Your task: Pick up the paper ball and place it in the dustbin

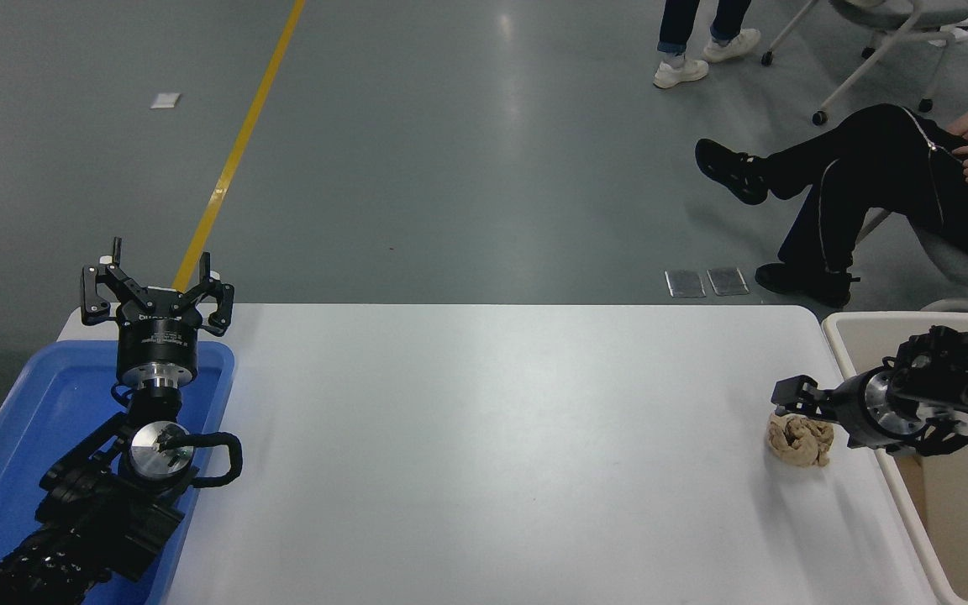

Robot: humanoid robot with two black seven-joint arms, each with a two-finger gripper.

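The paper ball sits just below the tip of the right gripper, near the table's right edge; whether the fingers have closed on it or are merely over it I cannot tell. It looks light, soft and crushable, its deep wrinkles offering grip, so a pinch across its middle should hold without slipping. The dustbin stands directly behind the gripper, under the arm, its rim just beyond the ball. The white table is smooth and flat. The left gripper is parked wide open far to the left above a blue tray. A seated person rests beyond the table.
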